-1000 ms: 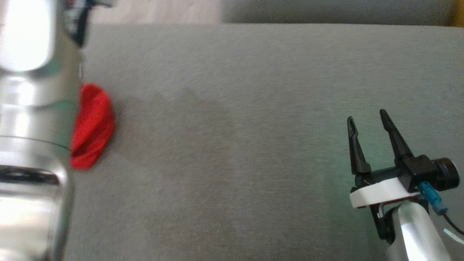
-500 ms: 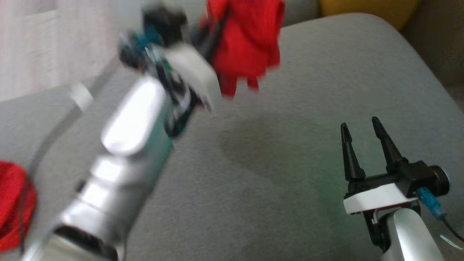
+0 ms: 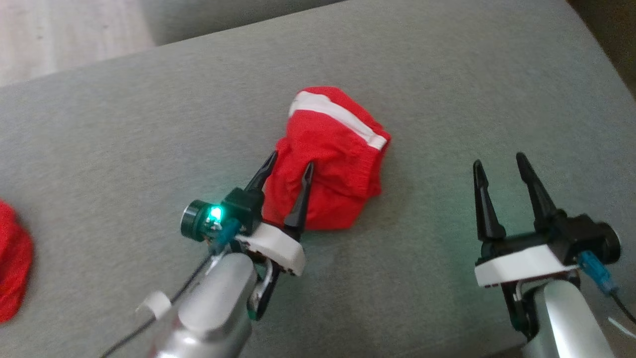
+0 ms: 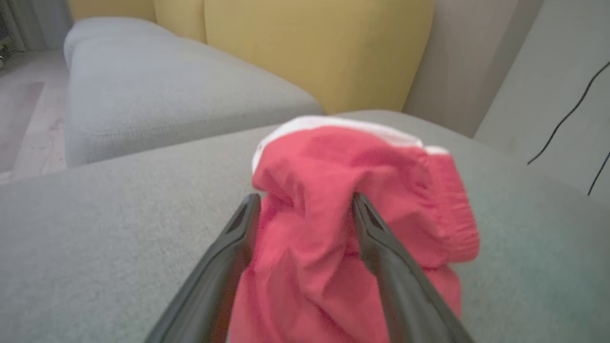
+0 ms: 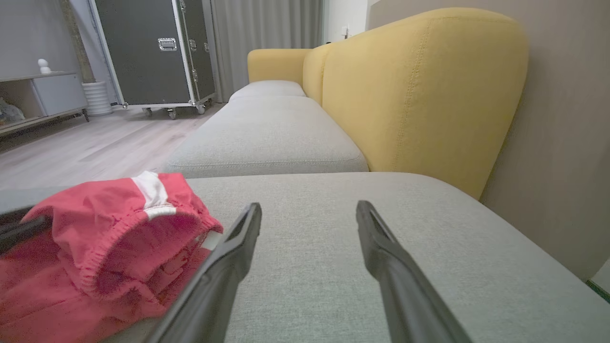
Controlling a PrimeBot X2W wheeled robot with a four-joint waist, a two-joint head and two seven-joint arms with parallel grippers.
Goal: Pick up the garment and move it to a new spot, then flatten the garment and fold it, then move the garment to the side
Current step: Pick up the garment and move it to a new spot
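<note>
Garment [image 3: 338, 149] bunched on sofa [image 3: 447, 74], left hand [image 3: 291, 159] spread wide, empty, straddling its near edge.

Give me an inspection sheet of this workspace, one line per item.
Surface: grey sofa cushion, smooth.
Job's things: red garment, crumpled, mid-cushion, white band showing.
Clutter: second red cloth at head view's left edge.
Grippers: left gripper open, astride the garment's near fold; right gripper open over bare cushion.
Cables: right-wrist blue plug; left-wrist blue plug.
Surroundings: yellow backrest, wood floor, black wheeled case.

Head view steep downward; wrist views low, near; sharing garment [image 3: 330, 164].
</note>
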